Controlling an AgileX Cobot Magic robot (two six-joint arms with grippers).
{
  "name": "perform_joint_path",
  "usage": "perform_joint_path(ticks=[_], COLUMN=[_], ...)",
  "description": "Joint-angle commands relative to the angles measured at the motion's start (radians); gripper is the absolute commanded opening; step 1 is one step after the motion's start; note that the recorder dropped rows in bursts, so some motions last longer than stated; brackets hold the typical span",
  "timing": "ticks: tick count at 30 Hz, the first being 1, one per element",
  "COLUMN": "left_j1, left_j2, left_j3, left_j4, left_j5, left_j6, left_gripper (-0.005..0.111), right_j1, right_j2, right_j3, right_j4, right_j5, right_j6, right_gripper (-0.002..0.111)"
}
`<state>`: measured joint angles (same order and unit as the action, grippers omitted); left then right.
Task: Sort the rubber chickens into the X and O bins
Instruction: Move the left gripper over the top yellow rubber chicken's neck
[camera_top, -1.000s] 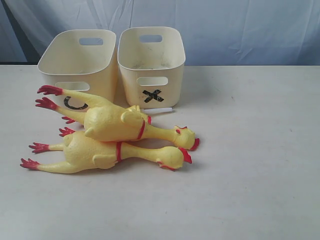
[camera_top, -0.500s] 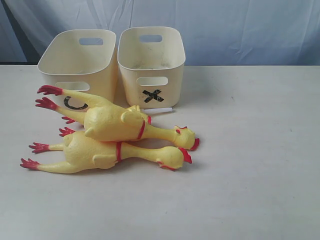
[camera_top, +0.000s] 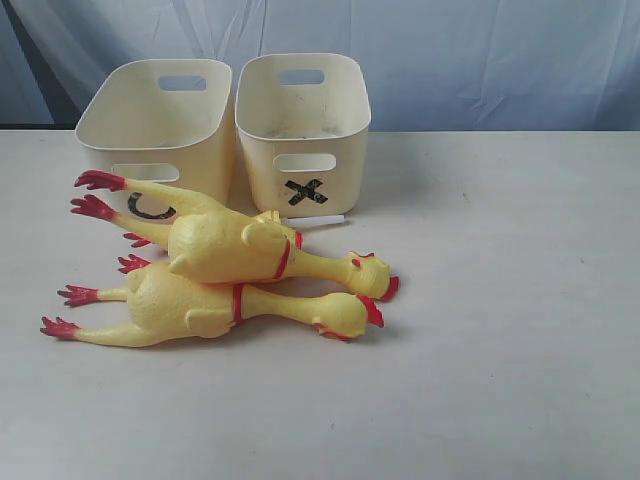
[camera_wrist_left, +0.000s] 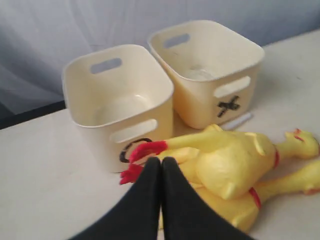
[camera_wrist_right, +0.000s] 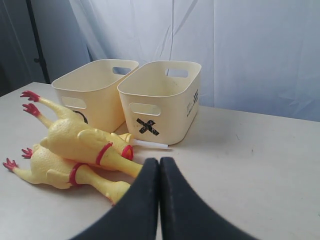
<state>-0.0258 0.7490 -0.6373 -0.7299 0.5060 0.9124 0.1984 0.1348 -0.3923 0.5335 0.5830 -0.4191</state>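
Observation:
Two long yellow rubber chickens lie in a pile on the table, heads to the right: one (camera_top: 230, 245) farther back and on top, one (camera_top: 190, 305) in front. A third chicken is mostly hidden under the top one; its red foot (camera_top: 131, 263) pokes out. Behind them stand the O bin (camera_top: 110, 160) on the left and the X bin (camera_top: 330, 195) on the right, both with nothing showing inside. Neither arm appears in the exterior view. My left gripper (camera_wrist_left: 161, 162) is shut and holds nothing, moving well above the table. My right gripper (camera_wrist_right: 159, 162) is shut, holds nothing, and hovers well above the table.
A short white stick (camera_top: 315, 221) lies on the table just in front of the X bin. A pale blue curtain (camera_top: 480, 60) hangs behind the table. The table top (camera_top: 500, 300) is bare to the right of the chickens.

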Motion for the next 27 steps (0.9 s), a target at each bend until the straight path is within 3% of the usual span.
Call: perform_joint_path(ticks=[1, 6, 11, 22, 27], left_j1=[-0.006, -0.024, -0.143, -0.446, -0.554], left_j2=[0.150, 0.276, 0.395, 0.625, 0.715], left_j3=[-0.064, -0.103, -0.142, -0.266, -0.320], left_j4=[-0.197, -0.383, -0.426, -0.398, -0.347], left_j5=[0.126, 0.182, 0.161, -0.066, -0.173], left_j6=[0.314, 0.672, 0.905, 0.928, 0.928], left_gripper=[0.000, 0.000, 0.006, 0.038, 0.041], right_j1=[0.002, 0.002, 0.002, 0.002, 0.002], right_j2=[0.004, 0.004, 0.004, 0.004, 0.004], right_j3=[-0.006, -0.006, -0.006, -0.006, -0.006], right_j4=[-0.002, -0.002, -0.002, -0.002, -0.002], right_j5=[-0.008, -0.008, -0.008, -0.004, -0.004], right_j6=[-0.006, -0.006, -0.006, -0.006, -0.006], right_gripper=[0.000, 0.000, 0.000, 0.000, 0.000])
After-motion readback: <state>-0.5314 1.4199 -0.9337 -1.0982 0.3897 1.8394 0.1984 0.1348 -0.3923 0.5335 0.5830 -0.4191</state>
